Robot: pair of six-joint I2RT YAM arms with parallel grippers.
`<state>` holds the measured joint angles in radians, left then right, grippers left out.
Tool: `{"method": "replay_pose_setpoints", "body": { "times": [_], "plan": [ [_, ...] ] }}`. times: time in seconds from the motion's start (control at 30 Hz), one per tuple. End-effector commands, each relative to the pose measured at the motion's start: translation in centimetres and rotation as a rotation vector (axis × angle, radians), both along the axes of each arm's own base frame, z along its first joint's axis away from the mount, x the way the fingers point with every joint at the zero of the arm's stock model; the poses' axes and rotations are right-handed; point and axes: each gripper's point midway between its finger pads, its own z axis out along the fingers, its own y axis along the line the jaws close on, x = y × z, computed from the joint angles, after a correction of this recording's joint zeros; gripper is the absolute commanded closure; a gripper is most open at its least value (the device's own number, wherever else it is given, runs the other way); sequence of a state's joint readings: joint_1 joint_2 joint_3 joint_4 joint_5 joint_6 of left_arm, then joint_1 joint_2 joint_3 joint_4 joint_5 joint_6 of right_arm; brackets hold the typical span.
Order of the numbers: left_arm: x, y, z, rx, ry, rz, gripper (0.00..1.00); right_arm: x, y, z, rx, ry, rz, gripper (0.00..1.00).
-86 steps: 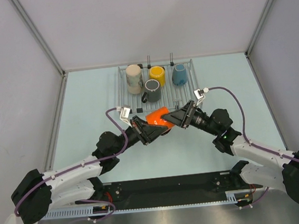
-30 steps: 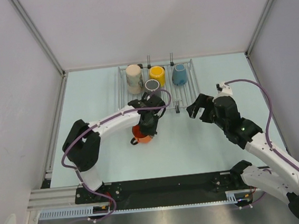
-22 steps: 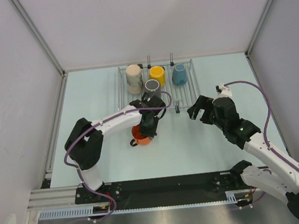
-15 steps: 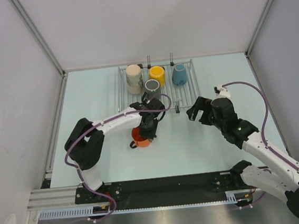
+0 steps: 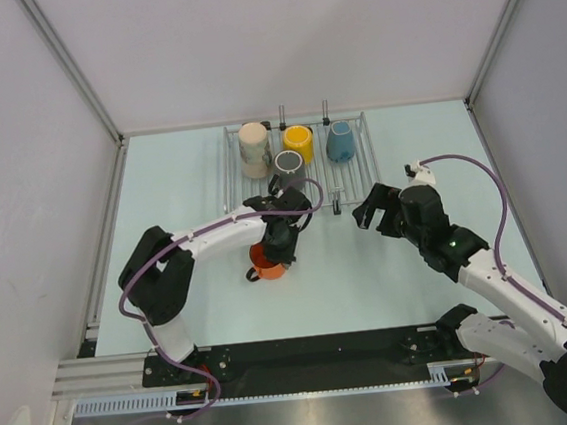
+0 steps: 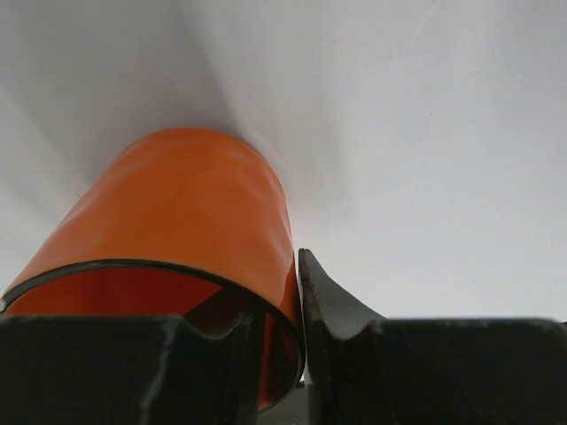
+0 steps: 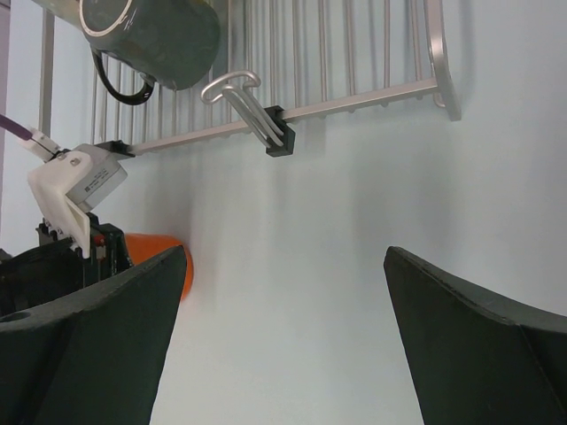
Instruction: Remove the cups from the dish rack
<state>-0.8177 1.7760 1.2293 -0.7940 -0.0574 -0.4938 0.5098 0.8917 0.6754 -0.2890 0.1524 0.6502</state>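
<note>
The orange cup (image 5: pixel 266 262) stands upright on the table in front of the dish rack (image 5: pixel 352 171), its handle toward the near left. My left gripper (image 5: pixel 277 237) is shut on its rim: in the left wrist view one finger is inside the orange cup (image 6: pixel 177 212) and the other finger (image 6: pixel 323 297) presses its outer wall. My right gripper (image 5: pixel 366 212) is open and empty, to the right of the cup near the rack's front edge. The cream cup (image 5: pixel 254 147), yellow cup (image 5: pixel 298 141), light blue cup (image 5: pixel 338 142) and dark grey cup (image 5: pixel 289 163) are on the rack.
The right wrist view shows the rack's front bar with a black foot (image 7: pixel 280 142), the dark grey cup (image 7: pixel 151 35) on the rack, and the orange cup (image 7: pixel 173 266) behind my left wrist. Grey walls close in the table on three sides.
Earlier both grippers held the orange cup in the air. Now it is down on the table in my left gripper alone; my right gripper has let go and drawn off to the right.
</note>
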Motion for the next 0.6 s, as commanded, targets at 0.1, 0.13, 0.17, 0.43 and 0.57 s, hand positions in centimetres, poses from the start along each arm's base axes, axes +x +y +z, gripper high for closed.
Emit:
{"method": "replay_pose_setpoints", "body": {
  "times": [0.1,0.13,0.17,0.43,0.57],
  "plan": [
    [2.1,-0.3,5.1,-0.065,-0.149,0.032,0.64,0.7,0.8,1.2,0.011,-0.045,0.009,0.00],
    [2.4,-0.2,5.7,-0.064,-0.166,0.039,0.57,0.8,0.9,1.3,0.010,-0.045,0.009,0.00],
    [2.5,-0.2,6.5,-0.076,-0.184,0.042,0.54,0.8,0.9,1.3,0.009,-0.045,0.010,0.00],
    [3.6,-0.3,14.1,-0.175,-0.325,0.067,0.40,1.1,0.9,2.4,-0.003,-0.070,0.013,0.00],
    [4.6,0.6,19.3,-0.234,-0.473,0.102,0.39,1.9,0.8,3.0,-0.049,-0.086,0.011,0.00]
  ]
}}
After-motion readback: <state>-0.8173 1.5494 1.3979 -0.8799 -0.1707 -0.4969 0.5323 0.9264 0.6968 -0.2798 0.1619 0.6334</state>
